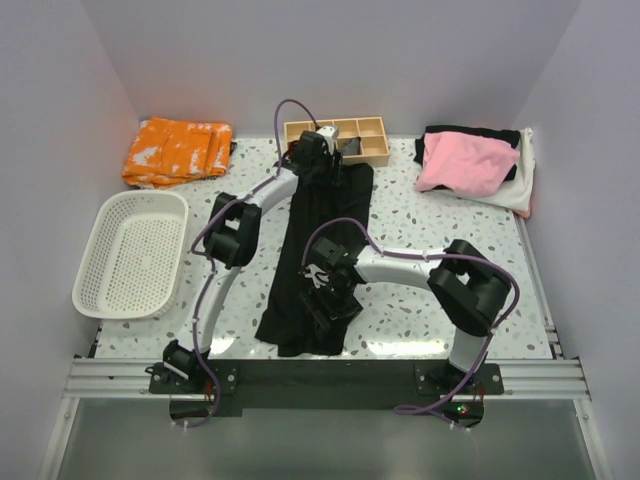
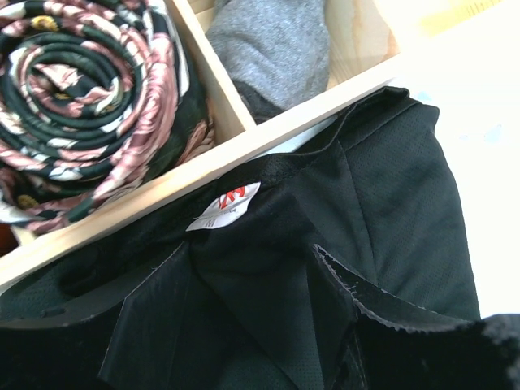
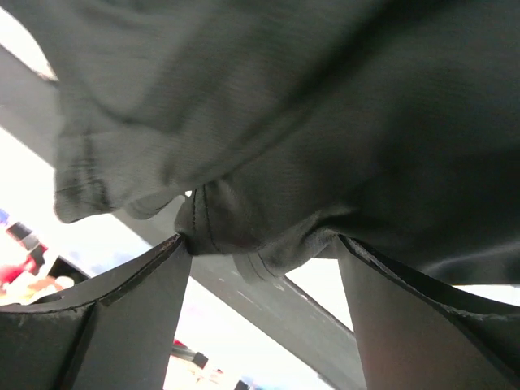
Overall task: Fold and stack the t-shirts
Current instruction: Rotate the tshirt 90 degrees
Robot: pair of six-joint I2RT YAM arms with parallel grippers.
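Left gripper (image 2: pixel 253 253) is spread over the collar of the black shirt (image 1: pixel 312 205), with the label (image 2: pixel 223 207) just ahead of its tips. Right gripper (image 3: pixel 260 240) is spread too, with hem bunched between its tips. The shirt lies as a long strip between the two. It looks light, limp and a bit slick (it will sag), so doubled edges at collar and hem are the best holds. Just beyond the left tips sits the wooden tray (image 2: pixel 268 134), a likely snag. Farther off are the pink pile (image 1: pixel 465 165) and the basket (image 1: pixel 95 250).
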